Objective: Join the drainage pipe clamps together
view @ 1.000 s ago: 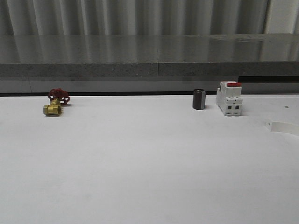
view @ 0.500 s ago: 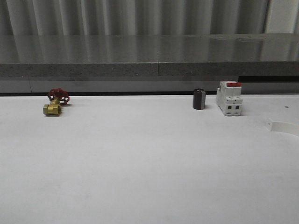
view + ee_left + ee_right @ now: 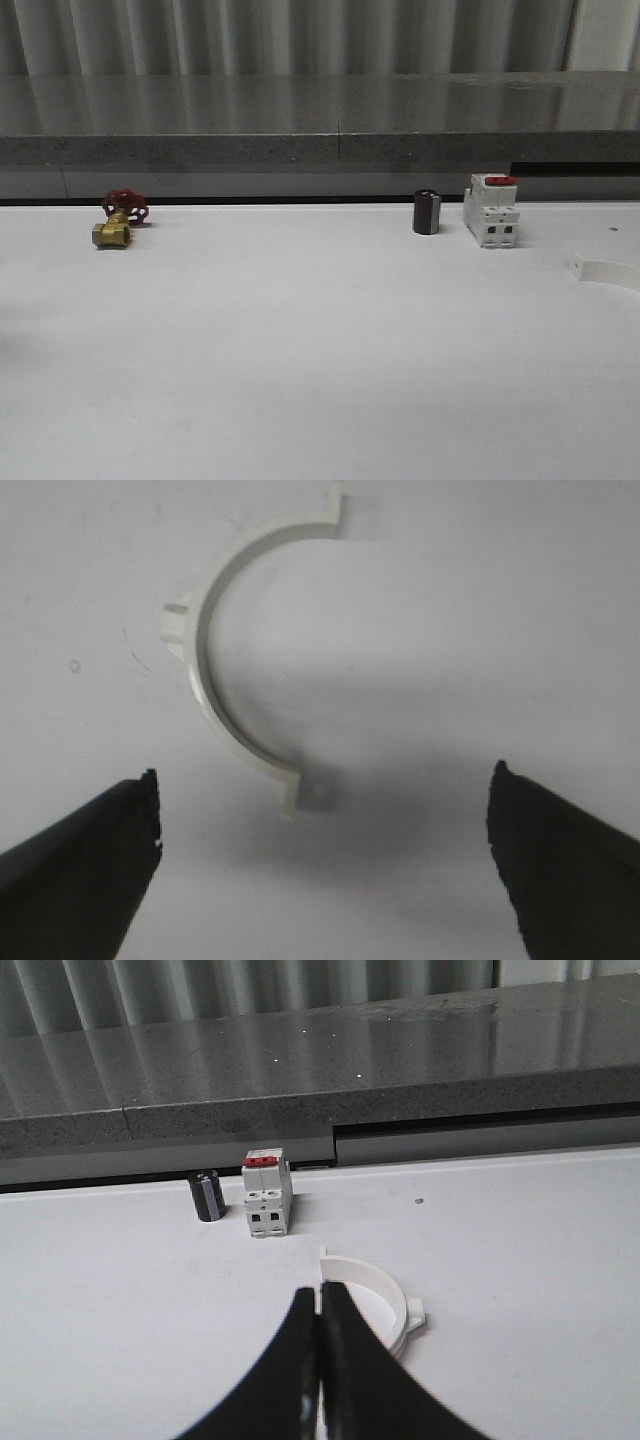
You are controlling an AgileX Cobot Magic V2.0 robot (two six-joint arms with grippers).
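One white half-ring drainage pipe clamp (image 3: 203, 680) lies flat on the white table, with a flat end tab (image 3: 318, 795) and a small side lug (image 3: 176, 620). My left gripper (image 3: 323, 775) hovers over it, open wide, its dark fingers (image 3: 90, 870) well apart and empty. A second clamp (image 3: 385, 1295) lies on the table just beyond my right gripper (image 3: 319, 1295), which is shut with nothing in it. In the front view that clamp (image 3: 605, 270) sits at the right edge, partly cut off.
A brass valve with a red handle (image 3: 112, 228) stands at the back left. A black cylinder (image 3: 427, 212) and a white breaker with a red top (image 3: 491, 210) stand at the back right. A grey ledge (image 3: 320, 150) runs along the table's far edge.
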